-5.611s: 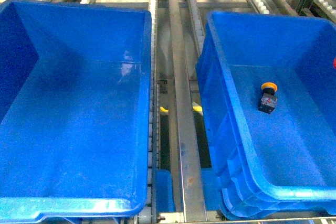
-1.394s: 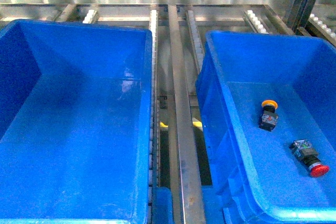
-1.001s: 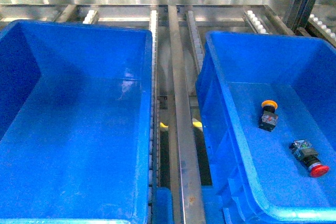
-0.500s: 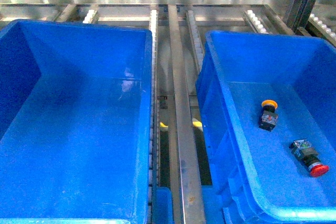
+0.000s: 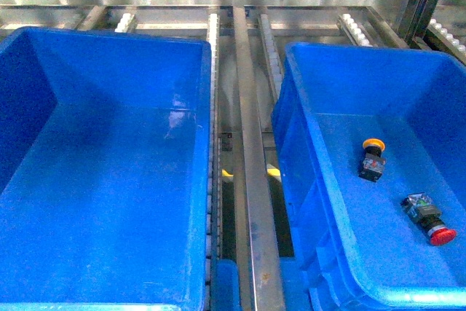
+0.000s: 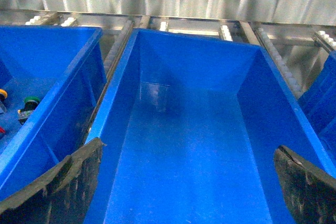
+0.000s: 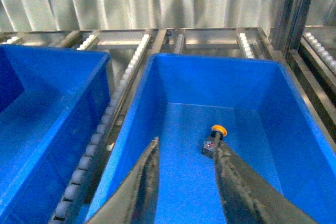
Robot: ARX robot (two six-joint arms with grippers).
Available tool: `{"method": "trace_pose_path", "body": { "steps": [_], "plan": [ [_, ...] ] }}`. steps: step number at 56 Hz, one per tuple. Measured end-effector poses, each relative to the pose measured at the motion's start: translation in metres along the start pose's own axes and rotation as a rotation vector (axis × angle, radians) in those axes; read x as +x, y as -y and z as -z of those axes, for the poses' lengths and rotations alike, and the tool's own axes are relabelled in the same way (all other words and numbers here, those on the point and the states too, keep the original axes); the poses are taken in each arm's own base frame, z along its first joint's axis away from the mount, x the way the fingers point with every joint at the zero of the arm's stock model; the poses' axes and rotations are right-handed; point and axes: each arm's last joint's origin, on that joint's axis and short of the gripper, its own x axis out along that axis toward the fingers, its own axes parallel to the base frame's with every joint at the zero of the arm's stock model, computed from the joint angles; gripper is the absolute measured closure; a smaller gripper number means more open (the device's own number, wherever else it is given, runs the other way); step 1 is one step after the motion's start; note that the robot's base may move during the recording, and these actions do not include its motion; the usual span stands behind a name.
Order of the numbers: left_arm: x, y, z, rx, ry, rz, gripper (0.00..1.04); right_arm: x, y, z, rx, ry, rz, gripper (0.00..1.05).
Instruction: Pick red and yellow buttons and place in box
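Two buttons lie in the right-hand box (image 5: pixel 306 56), which sits on a roller rack (image 5: pixel 247 180) beside a second, bare blue box (image 5: pixel 207 107). The yellow button (image 5: pixel 372 158) rests near the middle of the box floor, cap toward the far wall. The red button (image 5: pixel 429 221) lies toward the near right corner, cap pointing to the near wall; it was absent from the floor several seconds ago and has not shifted over the last second and a half. That suggests one more piece has been delivered and has settled, so this placing step looks done.

Neither arm shows in the front view. In the right wrist view the right end effector (image 7: pixel 184 182) hangs above the box with its fingers spread and nothing between them, the yellow button just beyond the tips. The left end effector (image 6: pixel 186 182) is likewise released, its pads wide apart over the bare box. Further to the left, in a third box (image 6: pixel 79 72), more buttons (image 6: pixel 26 106) wait, probably the supply for the next pick.
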Motion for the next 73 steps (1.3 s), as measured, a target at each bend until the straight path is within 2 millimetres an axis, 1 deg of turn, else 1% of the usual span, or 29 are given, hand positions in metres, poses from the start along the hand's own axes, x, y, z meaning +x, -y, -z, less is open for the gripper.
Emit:
{"method": "trace_pose_path", "body": {
  "steps": [16, 19, 22, 73],
  "plan": [
    [0.0, 0.0, 0.0, 0.0, 0.0, 0.0, 0.08, 0.0, 0.0, 0.0, 0.0, 0.0, 0.0, 0.14],
    [0.0, 0.0, 0.0, 0.0, 0.0, 0.0, 0.08, 0.0, 0.0, 0.0, 0.001, 0.0, 0.0, 0.05],
    [0.0, 0.0, 0.0, 0.0, 0.0, 0.0, 0.08, 0.0, 0.0, 0.0, 0.0, 0.0, 0.0, 0.07],
    [0.0, 0.0, 0.0, 0.0, 0.0, 0.0, 0.08, 0.0, 0.0, 0.0, 0.0, 0.0, 0.0, 0.07]
  ]
}}
